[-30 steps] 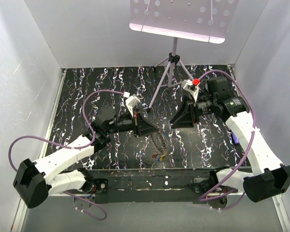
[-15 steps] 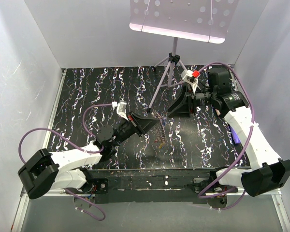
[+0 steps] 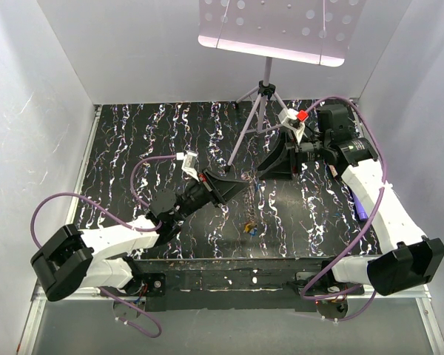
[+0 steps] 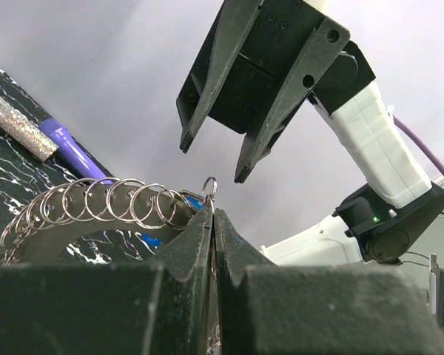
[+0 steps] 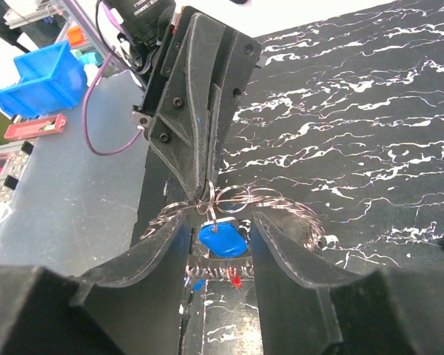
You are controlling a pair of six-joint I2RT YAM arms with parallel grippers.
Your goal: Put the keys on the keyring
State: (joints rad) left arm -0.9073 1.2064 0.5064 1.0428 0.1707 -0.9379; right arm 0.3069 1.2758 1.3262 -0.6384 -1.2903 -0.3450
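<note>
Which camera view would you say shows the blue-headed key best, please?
The right wrist view: the blue-headed key hangs in plain sight just below the shut left claw, inside the open right claw. The left wrist view shows only slivers of blue behind the keyring and its coils; the top view cannot resolve it.

Black table (image 3: 133,148), veined in white. A tripod (image 3: 262,100) stands at its far edge, legs spread on the top. Toward the right side, a purple pen (image 4: 72,150) lies just beside a glittery tube (image 4: 18,126). Small red and blue keys (image 3: 249,228) show near the front edge at centre; whether they rest on the top cannot be told.
</note>
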